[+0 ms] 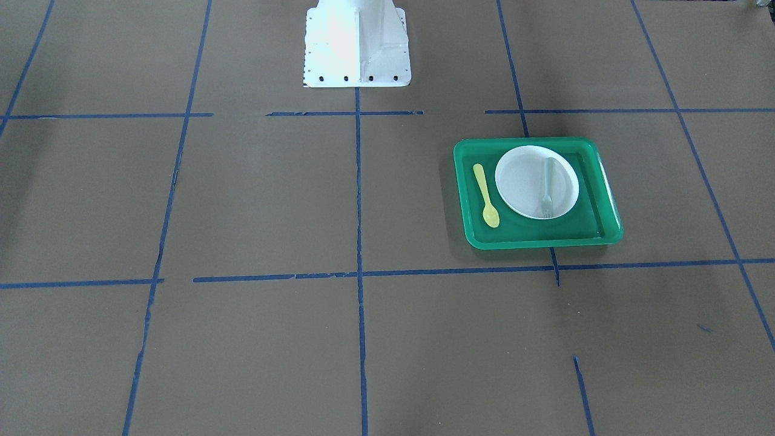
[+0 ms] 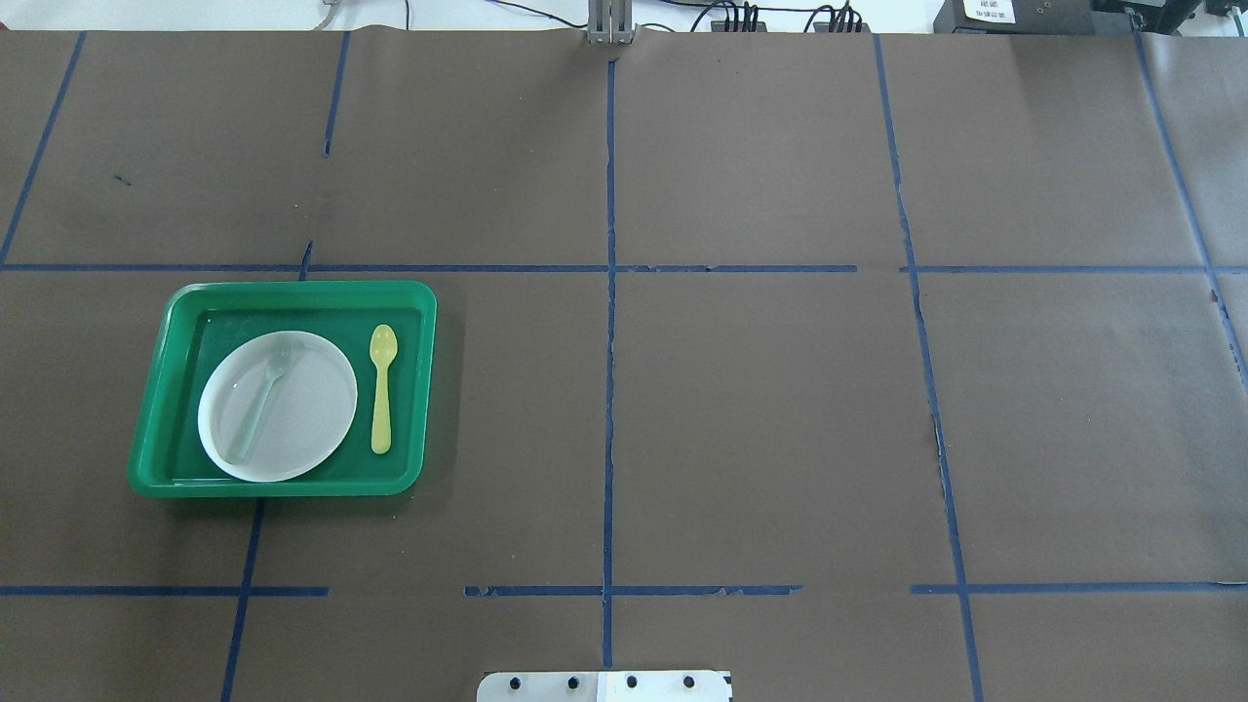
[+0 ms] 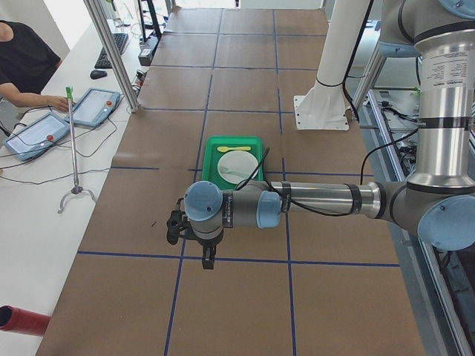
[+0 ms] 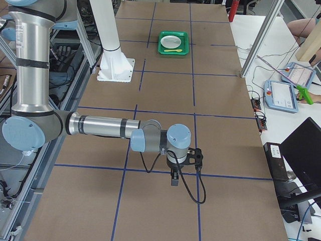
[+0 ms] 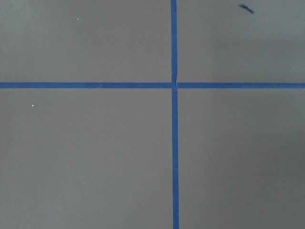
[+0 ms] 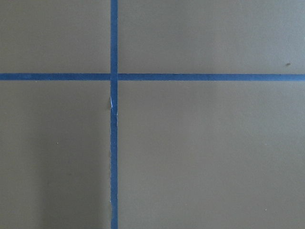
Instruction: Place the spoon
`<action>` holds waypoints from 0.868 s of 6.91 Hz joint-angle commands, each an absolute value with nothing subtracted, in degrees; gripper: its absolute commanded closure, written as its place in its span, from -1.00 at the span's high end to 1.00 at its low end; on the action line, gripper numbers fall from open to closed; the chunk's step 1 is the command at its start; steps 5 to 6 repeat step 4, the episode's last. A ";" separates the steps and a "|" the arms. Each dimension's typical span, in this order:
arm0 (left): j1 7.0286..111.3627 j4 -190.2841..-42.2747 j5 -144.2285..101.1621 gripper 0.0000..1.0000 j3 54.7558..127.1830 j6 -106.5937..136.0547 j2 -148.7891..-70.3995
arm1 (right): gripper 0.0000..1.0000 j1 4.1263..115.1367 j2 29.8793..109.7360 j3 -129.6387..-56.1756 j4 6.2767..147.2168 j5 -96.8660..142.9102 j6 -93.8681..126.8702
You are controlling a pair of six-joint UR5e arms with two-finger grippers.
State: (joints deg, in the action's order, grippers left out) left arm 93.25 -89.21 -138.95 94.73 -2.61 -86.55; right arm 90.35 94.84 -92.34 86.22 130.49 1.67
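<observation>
Matte brown paper table [image 2: 760,409], blue tape grid [image 2: 609,390], glossy green tray [image 2: 164,390] at 9 o'clock, round white plate [image 2: 312,409], slim yellow spoon [image 2: 382,390] flat in tray at plate's 3 o'clock, left gripper [image 3: 210,259], right gripper [image 4: 174,179], fingers apart or together: cannot tell.

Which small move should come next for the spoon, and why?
Probably bring the left gripper over the spoon: it lies flat in the green tray beside the plate, on the left arm's side, and no gripper is near it.
</observation>
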 commanded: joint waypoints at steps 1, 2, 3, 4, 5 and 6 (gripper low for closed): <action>93.16 -89.21 -139.04 1.00 95.01 -2.55 -87.10 | 1.00 90.35 94.83 -92.37 86.22 130.43 1.67; 93.08 -89.21 -139.04 1.00 95.01 -2.55 -87.53 | 1.00 90.35 94.83 -92.37 86.22 130.52 1.67; 93.08 -89.30 -139.13 1.00 94.92 -2.55 -87.63 | 1.00 90.35 94.83 -92.37 86.22 130.52 1.67; 93.16 -89.30 -139.13 1.00 95.01 -2.55 -87.63 | 1.00 90.35 94.83 -92.29 86.22 130.52 1.67; 93.16 -89.30 -139.13 1.00 95.01 -2.55 -87.63 | 1.00 90.35 94.83 -92.29 86.22 130.52 1.67; 93.16 -89.30 -139.13 1.00 95.01 -2.55 -87.63 | 1.00 90.35 94.83 -92.29 86.22 130.52 1.67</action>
